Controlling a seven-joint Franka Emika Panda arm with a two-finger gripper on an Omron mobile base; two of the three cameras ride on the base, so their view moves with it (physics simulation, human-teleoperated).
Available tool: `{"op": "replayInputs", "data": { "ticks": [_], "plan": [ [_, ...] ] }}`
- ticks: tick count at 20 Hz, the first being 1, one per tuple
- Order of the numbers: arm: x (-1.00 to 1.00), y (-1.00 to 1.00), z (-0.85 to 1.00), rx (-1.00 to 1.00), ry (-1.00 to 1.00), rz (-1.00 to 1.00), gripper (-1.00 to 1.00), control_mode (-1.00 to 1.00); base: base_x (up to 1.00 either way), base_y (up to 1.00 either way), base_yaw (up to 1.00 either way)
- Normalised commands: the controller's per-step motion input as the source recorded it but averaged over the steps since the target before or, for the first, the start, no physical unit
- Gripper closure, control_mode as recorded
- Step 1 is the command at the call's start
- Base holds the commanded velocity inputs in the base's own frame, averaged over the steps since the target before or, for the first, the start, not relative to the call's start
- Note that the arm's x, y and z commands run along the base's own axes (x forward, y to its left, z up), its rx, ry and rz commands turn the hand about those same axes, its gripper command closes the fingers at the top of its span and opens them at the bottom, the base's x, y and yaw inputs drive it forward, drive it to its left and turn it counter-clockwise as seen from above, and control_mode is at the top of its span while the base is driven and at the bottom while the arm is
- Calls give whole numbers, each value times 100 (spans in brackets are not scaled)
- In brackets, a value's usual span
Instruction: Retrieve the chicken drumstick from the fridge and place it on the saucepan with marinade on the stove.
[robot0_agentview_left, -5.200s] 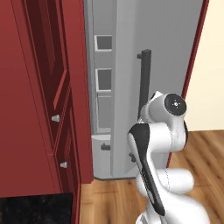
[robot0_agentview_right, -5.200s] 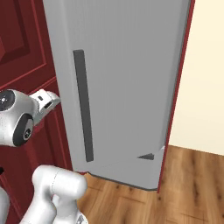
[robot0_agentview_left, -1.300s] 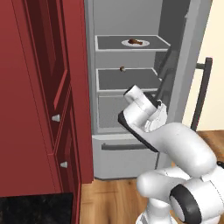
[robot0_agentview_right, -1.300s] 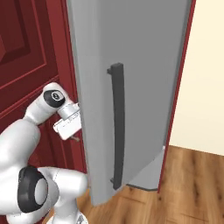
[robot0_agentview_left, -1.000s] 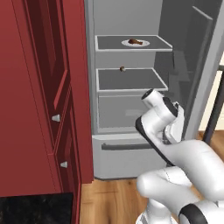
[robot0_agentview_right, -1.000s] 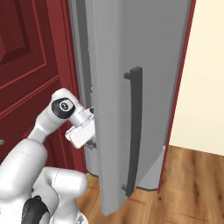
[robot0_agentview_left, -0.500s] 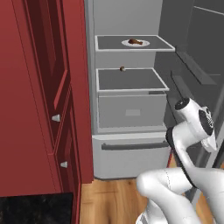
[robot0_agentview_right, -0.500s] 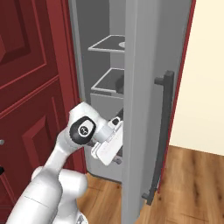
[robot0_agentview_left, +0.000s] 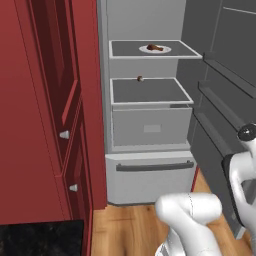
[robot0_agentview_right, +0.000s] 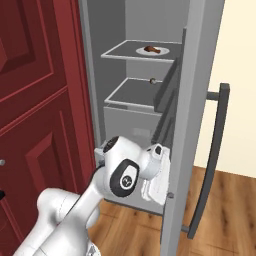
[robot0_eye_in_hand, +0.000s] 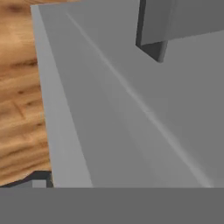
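Note:
The fridge (robot0_agentview_left: 150, 175) stands open, its door (robot0_agentview_right: 192, 100) swung out to the right. The chicken drumstick (robot0_agentview_left: 154, 48) (robot0_agentview_right: 150, 49) lies on a white plate (robot0_agentview_left: 164, 50) on the top shelf, brown and small. My gripper (robot0_agentview_right: 161, 187) is low, pressed against the inner face of the door near its edge, far below the drumstick. Its fingers are hidden against the door, so their spread does not show. The hand view looks along the grey door panel (robot0_eye_in_hand: 131, 113) with wood floor beside it. The saucepan, the marinade and the stove are out of view.
A tiny round dark brown item (robot0_agentview_left: 140, 78) sits at the back of the second shelf, above a grey drawer (robot0_agentview_left: 151, 127). Dark red cabinets (robot0_agentview_left: 45, 110) stand left of the fridge. The door's dark bar handle (robot0_agentview_right: 212, 155) faces outward on the right. Wood floor lies below.
The fridge door has swung from half open to wide open. My arm went right and down along with it.

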Motion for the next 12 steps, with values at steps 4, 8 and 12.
{"op": "replayInputs", "data": {
  "ticks": [4,8,12],
  "plan": [
    [-5,-45,33,0,0,20,-100,-100,0,0,0],
    [-16,11,43,-7,-2,2,-100,-100,0,0,0],
    [0,18,93,0,4,-3,-100,-100,0,0,0]
  ]
}}
